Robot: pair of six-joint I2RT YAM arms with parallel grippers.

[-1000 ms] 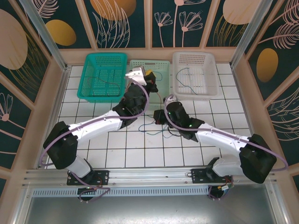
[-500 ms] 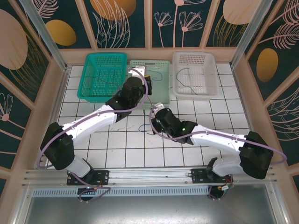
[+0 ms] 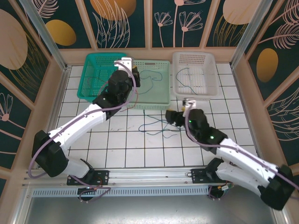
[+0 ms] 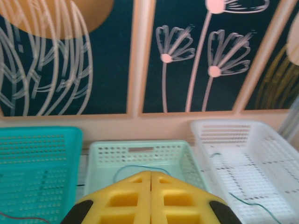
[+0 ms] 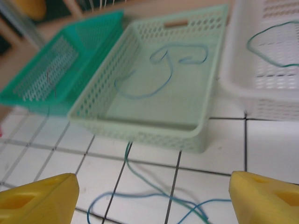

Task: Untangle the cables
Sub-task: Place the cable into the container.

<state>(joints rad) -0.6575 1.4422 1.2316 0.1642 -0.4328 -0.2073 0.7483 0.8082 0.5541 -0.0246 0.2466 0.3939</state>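
**Loose cables (image 5: 161, 193) on the bench (image 5: 224, 158), just ahead of the spread right claw (image 5: 153, 179).**
Strands run side to side, finger to finger; the right arm is nearer, the left claw (image 4: 150, 179), pressed together, being well apart over the baskets (image 4: 140, 145).

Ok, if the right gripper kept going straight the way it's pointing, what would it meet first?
Likely the loose blue-green cables on the tiled table just ahead of the open right gripper; if it clears them, the near wall of the pale green basket. Depth is hard to judge.
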